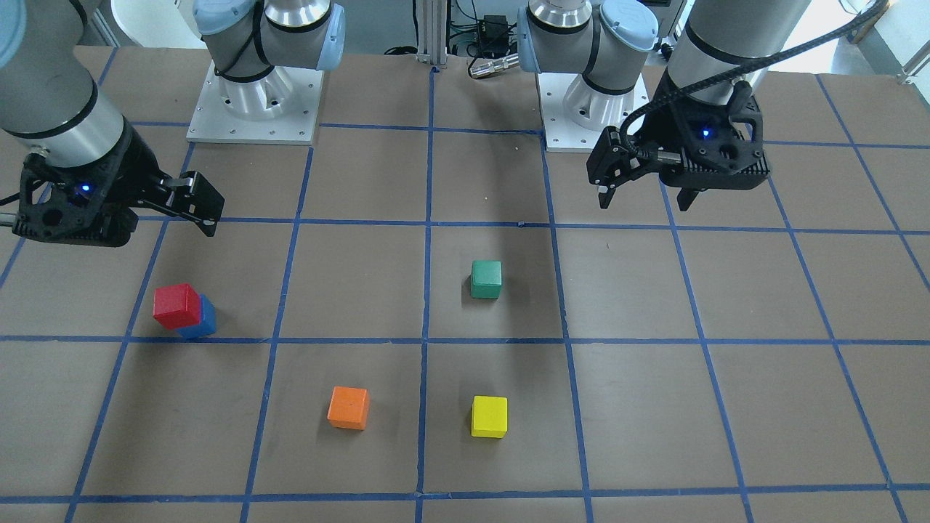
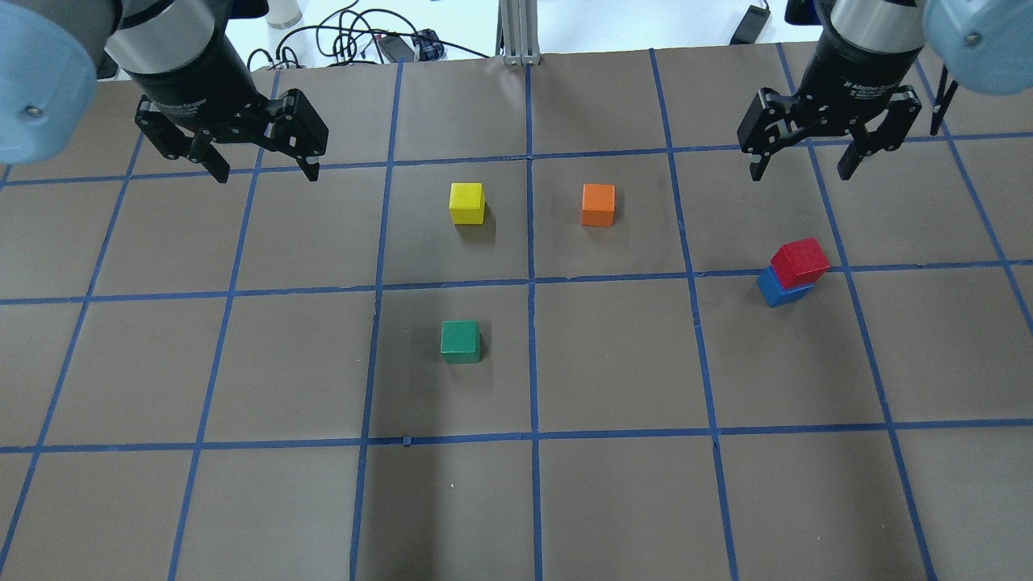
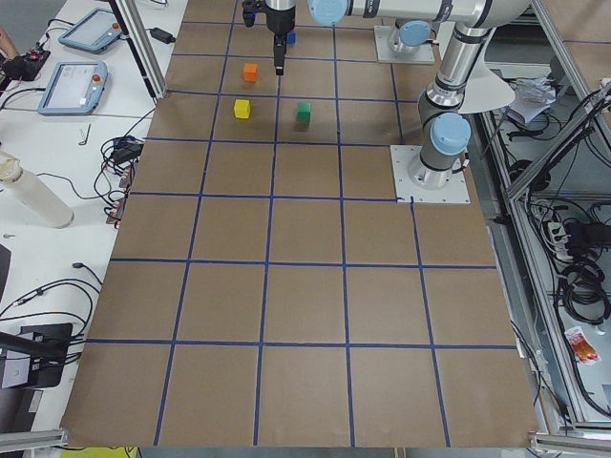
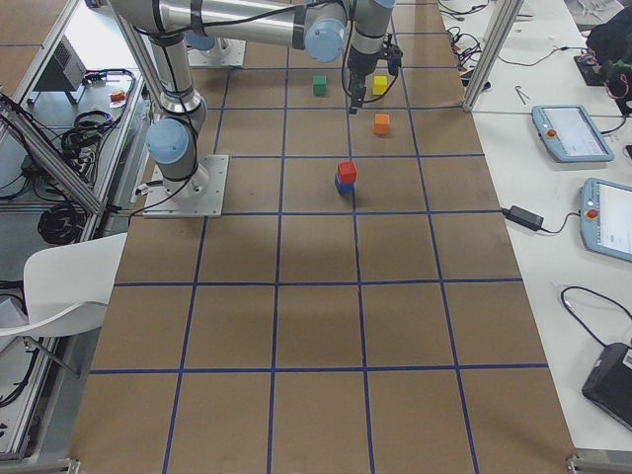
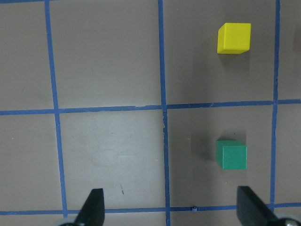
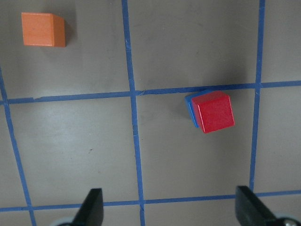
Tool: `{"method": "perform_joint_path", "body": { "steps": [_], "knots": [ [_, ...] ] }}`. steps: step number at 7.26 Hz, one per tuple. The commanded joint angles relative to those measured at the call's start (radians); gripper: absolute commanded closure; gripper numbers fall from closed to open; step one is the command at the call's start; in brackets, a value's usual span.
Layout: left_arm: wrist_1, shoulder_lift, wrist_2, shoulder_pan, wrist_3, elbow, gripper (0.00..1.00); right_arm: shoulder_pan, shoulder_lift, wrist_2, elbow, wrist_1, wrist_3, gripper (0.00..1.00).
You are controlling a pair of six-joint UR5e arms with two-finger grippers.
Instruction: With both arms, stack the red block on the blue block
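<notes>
1. Red block [image 2: 800,261] is sitting on blue block [image 2: 776,290], slightly offset, both skewed to the tape grid [image 2: 533,363] (cubes, no long axis).
2. Stack is standing near right gripper [image 2: 800,172].
3. That one and left gripper [image 2: 265,173] are hovering, jaws apart, empty.

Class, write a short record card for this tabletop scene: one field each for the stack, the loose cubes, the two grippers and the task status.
Stack: red block sits on blue block, slightly offset, on the robot's right side of the table.
Loose cubes: green cube, yellow cube, orange cube, each alone.
Left arm: left gripper open, empty, above the table.
Right arm: right gripper open, empty, clear of the stack.
Task status: stacking appears done.
</notes>
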Motion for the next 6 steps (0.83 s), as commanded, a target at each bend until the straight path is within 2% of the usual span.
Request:
{"method": "perform_joint_path", "body": {
  "steps": [1, 2, 6],
  "knots": [
    [0.000, 0.000, -0.002, 0.000, 0.000, 0.000, 0.00, 0.037, -0.035, 0.000, 0.005, 0.008, 0.083, 0.00],
    [0.000, 0.000, -0.002, 0.000, 0.000, 0.000, 0.00, 0.074, -0.034, 0.002, 0.005, -0.003, 0.085, 0.00],
    [0.000, 0.001, -0.002, 0.000, 0.000, 0.000, 0.00, 0.085, -0.039, 0.000, 0.006, 0.005, 0.087, 0.00]
  ]
}}
